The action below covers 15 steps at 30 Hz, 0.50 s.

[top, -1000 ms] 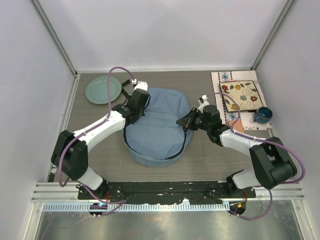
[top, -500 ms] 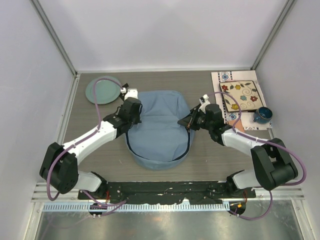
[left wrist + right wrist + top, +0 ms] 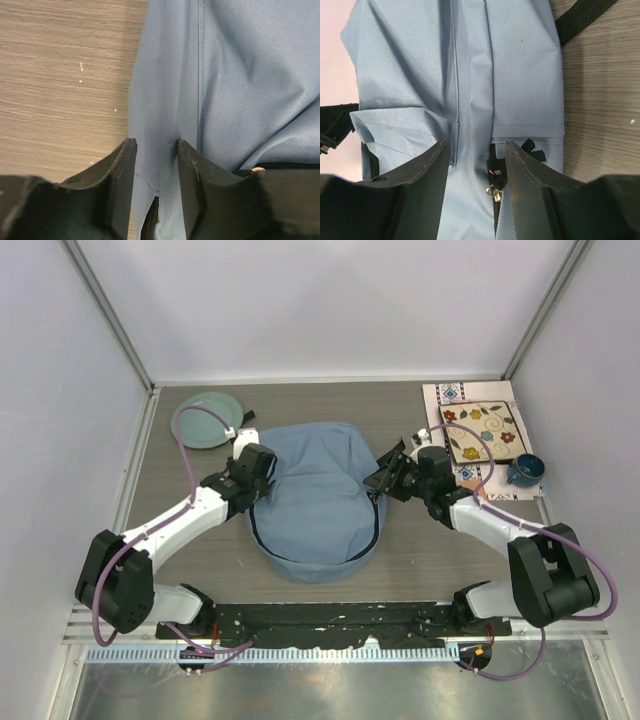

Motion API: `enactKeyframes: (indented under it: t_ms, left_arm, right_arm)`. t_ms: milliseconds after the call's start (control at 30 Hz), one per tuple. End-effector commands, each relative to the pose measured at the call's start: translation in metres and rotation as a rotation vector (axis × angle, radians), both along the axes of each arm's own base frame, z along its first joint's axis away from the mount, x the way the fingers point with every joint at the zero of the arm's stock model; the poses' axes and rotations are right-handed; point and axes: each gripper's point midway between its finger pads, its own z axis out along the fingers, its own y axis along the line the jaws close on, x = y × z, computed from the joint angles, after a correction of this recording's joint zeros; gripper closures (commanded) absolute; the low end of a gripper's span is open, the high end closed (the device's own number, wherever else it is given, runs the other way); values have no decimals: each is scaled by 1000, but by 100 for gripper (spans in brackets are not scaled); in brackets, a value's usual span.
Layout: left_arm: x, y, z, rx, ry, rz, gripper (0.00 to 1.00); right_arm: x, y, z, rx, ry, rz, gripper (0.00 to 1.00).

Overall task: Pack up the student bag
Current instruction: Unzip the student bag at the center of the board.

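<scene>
The student bag (image 3: 318,500), a rounded light-blue backpack with a dark zipper along its rim, lies flat in the middle of the table. My left gripper (image 3: 257,474) hovers at the bag's left edge. In the left wrist view its jaws (image 3: 156,150) stand apart over the blue fabric and the zipper end, pinching nothing. My right gripper (image 3: 386,478) is at the bag's right edge. Its jaws (image 3: 477,150) are also open, straddling the seam, with the metal zipper pull (image 3: 493,189) lying between the fingers. A black strap (image 3: 582,17) trails off the bag onto the table.
A green plate (image 3: 205,420) sits at the back left, just behind the left arm. At the back right lie a floral patterned tile (image 3: 482,430) on a printed mat (image 3: 448,395) and a dark blue mug (image 3: 525,470). White walls close in the table.
Both grippers have opened and let go of the bag's sides. The left arm has drawn back leftward, and the bag has settled flatter on the table.
</scene>
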Motion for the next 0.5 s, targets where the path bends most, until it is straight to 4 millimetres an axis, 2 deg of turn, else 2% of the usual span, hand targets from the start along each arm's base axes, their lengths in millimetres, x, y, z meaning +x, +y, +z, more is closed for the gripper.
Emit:
enactKeyframes:
  t_ms: [0, 67, 133, 233, 300, 333, 467]
  left_arm:
    - [-13, 24, -7, 63, 23, 73, 57]
    - [-15, 26, -5, 57, 18, 87, 51]
    - [-18, 30, -3, 60, 14, 100, 40]
    - [-21, 31, 9, 29, -15, 108, 28]
    - [-24, 32, 23, 5, -46, 110, 20]
    - [-25, 33, 27, -3, -58, 110, 19]
    - [-30, 39, 50, -23, -109, 120, 8]
  right_arm:
    - [7, -12, 34, -29, -98, -57, 46]
    - [6, -16, 39, -35, -102, -73, 44]
    - [5, -22, 51, -42, -132, -100, 41]
    - [5, -40, 62, -88, -159, -174, 34]
    - [0, -54, 56, -141, -132, -223, 29]
    - [1, -66, 60, -169, -146, -275, 25]
    - [-7, -112, 53, -302, -103, -451, 17]
